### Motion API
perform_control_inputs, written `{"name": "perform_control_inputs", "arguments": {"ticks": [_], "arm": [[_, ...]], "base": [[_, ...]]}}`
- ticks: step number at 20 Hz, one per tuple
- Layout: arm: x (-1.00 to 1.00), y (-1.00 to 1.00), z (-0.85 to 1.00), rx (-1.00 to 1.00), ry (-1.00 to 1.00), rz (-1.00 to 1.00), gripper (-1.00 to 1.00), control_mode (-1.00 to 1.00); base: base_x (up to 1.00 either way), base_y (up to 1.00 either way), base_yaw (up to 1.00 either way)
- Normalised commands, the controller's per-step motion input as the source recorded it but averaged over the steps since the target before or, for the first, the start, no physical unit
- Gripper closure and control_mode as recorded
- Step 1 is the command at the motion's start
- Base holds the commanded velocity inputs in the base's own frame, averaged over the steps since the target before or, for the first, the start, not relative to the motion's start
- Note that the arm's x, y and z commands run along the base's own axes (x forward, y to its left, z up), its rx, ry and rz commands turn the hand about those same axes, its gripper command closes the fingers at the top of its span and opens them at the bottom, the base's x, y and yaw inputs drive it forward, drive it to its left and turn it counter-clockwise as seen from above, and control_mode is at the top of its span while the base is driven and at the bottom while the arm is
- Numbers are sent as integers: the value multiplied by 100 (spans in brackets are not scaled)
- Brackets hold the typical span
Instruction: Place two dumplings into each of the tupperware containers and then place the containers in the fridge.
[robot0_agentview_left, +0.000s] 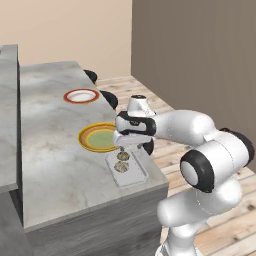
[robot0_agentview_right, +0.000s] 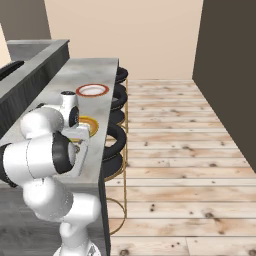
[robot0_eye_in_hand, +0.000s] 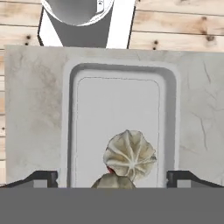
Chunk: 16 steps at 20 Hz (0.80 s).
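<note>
Counter (robot0_agentview_left: 50, 150): long grey marbled top, running from the near edge away to the far wall; its right edge faces a wooden floor.
Tupperware container (robot0_agentview_left: 134, 176): pale translucent tray, lying flat on the counter at the near right corner, just inside the right edge.
In the container: two dumplings (robot0_agentview_left: 121, 162) resting one behind the other toward its far end; the hand view shows one pleated dumpling (robot0_eye_in_hand: 130, 155) with a second one touching it.
Green plate (robot0_agentview_left: 90, 141): yellow-rimmed, flat on the counter, just beyond the container.
White plate (robot0_agentview_left: 81, 96): red-rimmed, flat on the counter, farther off, well apart from the green plate.
</note>
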Motion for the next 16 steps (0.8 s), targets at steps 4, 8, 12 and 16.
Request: {"name": "perform_control_inputs", "arguments": {"ticks": [4, 8, 12, 16], "arm": [[-100, -57, 0, 0, -1, -21, -100, -100], [-98, -35, 0, 0, 0, -10, -100, -100], [-31, -14, -6, 0, 0, -2, -100, -100], [11, -6, -12, -1, 0, 0, -100, -100]], "base": [[0, 0, 0], [0, 0, 0], [0, 0, 0], [0, 0, 0]]}}
